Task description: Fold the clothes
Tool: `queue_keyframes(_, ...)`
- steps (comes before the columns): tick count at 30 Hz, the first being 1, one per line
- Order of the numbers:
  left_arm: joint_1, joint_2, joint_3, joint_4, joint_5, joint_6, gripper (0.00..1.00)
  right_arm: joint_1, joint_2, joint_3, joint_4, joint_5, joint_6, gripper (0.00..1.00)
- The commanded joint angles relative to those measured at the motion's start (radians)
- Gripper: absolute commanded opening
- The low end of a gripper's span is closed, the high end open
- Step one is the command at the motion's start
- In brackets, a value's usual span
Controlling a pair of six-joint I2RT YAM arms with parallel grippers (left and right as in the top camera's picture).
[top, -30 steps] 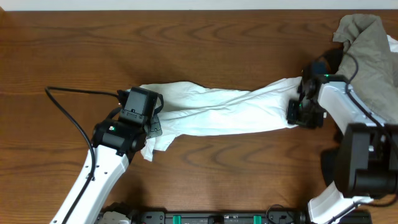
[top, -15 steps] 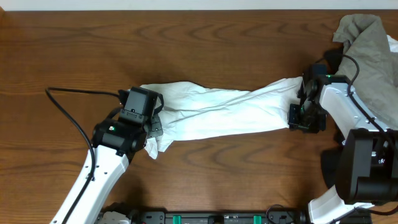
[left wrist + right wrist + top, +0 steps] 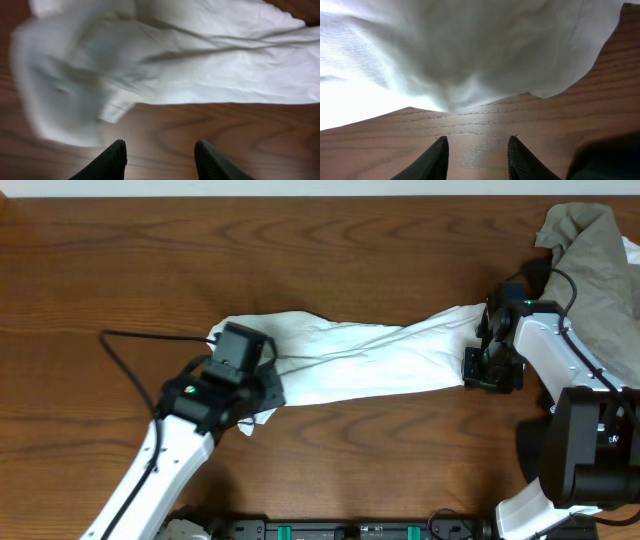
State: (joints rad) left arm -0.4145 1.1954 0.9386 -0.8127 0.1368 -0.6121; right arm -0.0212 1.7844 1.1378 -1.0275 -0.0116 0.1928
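Dark brown wood-grain table

The T-shirt is soft, matt white cloth, creased; the counter is dark wood, smooth, with visible grain and a faint sheen.

Both arms wear the same colours. The left arm is a long white tube ending in a chunky black joint with a small green light. A thin black cable trails off it. The right arm has a rounded white shell, a fat black drum of a joint, its own green lamp and a black lead. The left gripper and right gripper each have two matte black fingers, tapering to blunt tips.
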Motion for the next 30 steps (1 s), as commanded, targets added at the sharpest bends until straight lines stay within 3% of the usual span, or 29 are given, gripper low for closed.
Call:
queue_keyframes(1, -0.032, 0.075, -0.046, 0.037, 0.035, -0.179, 0.47, 0.003, -0.019, 0.011, 0.002, -0.008, -0.015, 0.37)
queue_keyframes(8, -0.063, 0.271, -0.081, 0.140, 0.040, -0.333, 0.47, 0.003, -0.019, 0.011, -0.008, -0.008, -0.015, 0.37)
queue_keyframes(17, -0.063, 0.425, -0.081, 0.259, 0.082, -0.336, 0.47, 0.003, -0.019, 0.011, -0.009, -0.008, -0.015, 0.38)
queue_keyframes(30, -0.063, 0.449, -0.086, 0.300, -0.060, -0.336, 0.47, 0.002, -0.019, 0.011, -0.011, -0.008, -0.015, 0.38)
